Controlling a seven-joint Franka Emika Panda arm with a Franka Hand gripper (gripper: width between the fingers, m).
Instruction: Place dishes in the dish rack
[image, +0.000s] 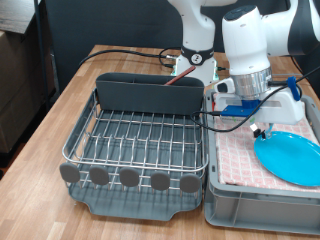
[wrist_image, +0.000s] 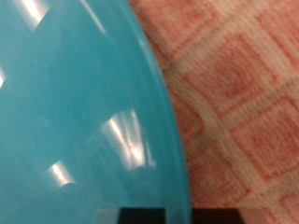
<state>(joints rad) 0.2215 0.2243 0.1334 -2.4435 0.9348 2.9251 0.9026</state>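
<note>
Here, tool (image: 262, 130) over blue plate (image: 290, 157), wrist shows checked cloth (wrist_image: 248, 103), grip state unclear.

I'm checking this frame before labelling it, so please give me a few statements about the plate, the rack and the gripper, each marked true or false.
1. The light-blue plate lies on the red-checked cloth in the grey bin. True.
2. The plate already stands in the dish rack. False: no plate shows among the rack's wires.
3. The gripper hangs over the bin, close to the plate's edge. True.
4. The dish rack is on the exterior view's right, the bin on its left. False: the rack is left, the bin right.
5. The wrist view shows the plate's rim against the checked cloth. True.
</note>
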